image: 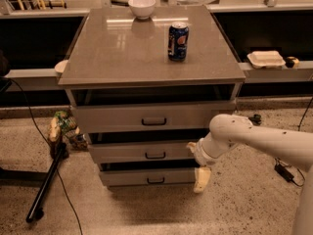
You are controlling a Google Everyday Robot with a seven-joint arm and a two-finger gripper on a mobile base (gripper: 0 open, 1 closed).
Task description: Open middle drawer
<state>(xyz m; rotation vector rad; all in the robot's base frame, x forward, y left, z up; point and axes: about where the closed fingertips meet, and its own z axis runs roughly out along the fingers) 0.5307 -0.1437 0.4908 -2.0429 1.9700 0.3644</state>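
The middle drawer is a grey flat front with a small dark bar handle, between a taller top front and a smaller bottom front. A dark gap shows above each front. My gripper hangs at the end of the white arm, at the right end of the middle drawer front and reaching down beside the bottom one. It is well to the right of the handle and holds nothing that I can see.
On the cabinet top stand a blue soda can and a white bowl. A black pole and cables lie on the floor at the left, next to a small bag. A white container sits on the right ledge.
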